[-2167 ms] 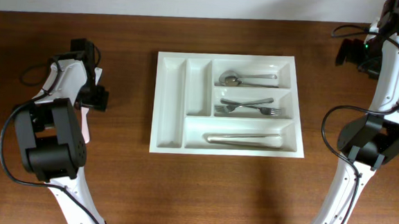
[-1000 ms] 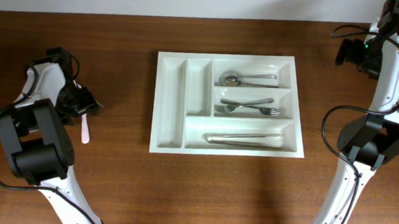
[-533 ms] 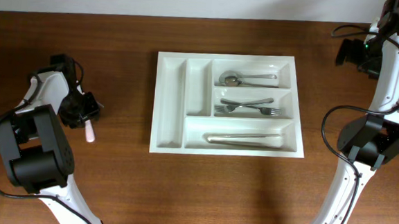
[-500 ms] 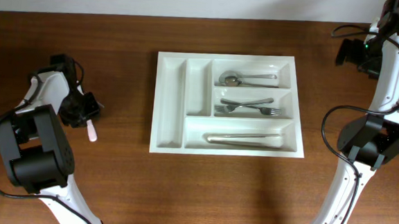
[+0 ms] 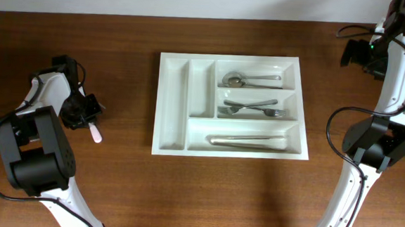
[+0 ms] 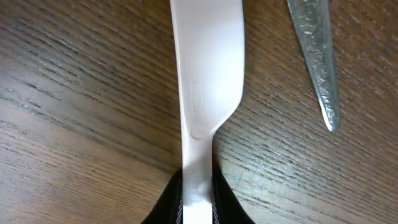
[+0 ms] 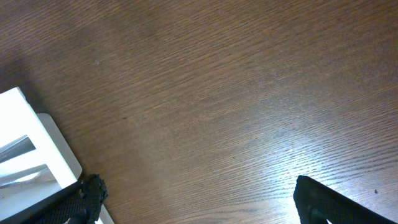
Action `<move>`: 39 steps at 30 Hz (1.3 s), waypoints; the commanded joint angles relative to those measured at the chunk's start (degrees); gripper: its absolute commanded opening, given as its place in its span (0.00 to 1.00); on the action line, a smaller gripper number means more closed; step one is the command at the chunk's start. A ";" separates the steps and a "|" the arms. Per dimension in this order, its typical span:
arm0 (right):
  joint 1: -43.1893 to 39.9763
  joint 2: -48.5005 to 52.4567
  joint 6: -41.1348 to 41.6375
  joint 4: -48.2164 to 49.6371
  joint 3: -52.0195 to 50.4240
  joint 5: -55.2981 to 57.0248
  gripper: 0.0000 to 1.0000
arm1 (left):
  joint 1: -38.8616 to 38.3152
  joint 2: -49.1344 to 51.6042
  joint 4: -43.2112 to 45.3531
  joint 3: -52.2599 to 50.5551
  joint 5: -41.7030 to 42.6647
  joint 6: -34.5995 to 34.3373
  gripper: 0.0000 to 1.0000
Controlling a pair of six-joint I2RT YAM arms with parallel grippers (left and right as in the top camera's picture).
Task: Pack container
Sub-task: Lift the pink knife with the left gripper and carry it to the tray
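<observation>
The container (image 5: 173,105) is lying well off to the right of the left gripper (image 5: 83,113), and its 2 narrow upright compartments, the ones nearest that gripper, are showing empty. Its 3 long ones are already holding a spoon (image 5: 250,80), forks (image 5: 252,108) and a long metal piece (image 5: 246,140).

Over the last second the left gripper's jaws have been closing, and in the wrist view they are now pinching the handle of a white plastic knife (image 6: 205,74), which is reaching straight out ahead of the fingertips. Its free end has also swung slightly toward the container. A metal utensil's handle end is lying just to the gripper's right on the table (image 5: 120,186), apart from the plastic one.

So the pick seems to be made; lifting and carrying to the tray are likely coming next.

The right gripper (image 7: 196,202) is hanging spread wide and empty, with the container's corner just off to its left.
</observation>
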 commanded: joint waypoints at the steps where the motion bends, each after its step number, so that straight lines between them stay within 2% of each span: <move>1: 0.22 -1.07 -0.42 -0.07 0.85 -0.35 0.99 | 0.15 5.05 -2.49 -3.04 -2.01 -0.11 0.02; 7: 0.22 -1.07 -0.42 -0.07 0.85 -0.35 0.99 | 0.15 4.13 -6.05 1.79 -2.01 -0.11 0.02; 21: 0.22 -1.07 -0.42 -0.07 0.85 -0.35 0.99 | -1.03 0.68 -16.09 20.96 -1.07 0.09 0.02; 28: 0.22 -1.07 -0.42 -0.07 0.85 -0.35 0.99 | -6.43 0.68 -12.94 22.45 6.60 3.04 0.02; 37: 0.22 -1.07 -0.42 -0.07 0.85 -0.35 0.99 | -21.14 0.70 -3.82 22.45 16.76 11.76 0.02; 39: 0.22 -1.07 -0.42 -0.07 0.85 -0.35 0.99 | -24.59 0.68 -0.92 22.45 17.27 11.74 0.02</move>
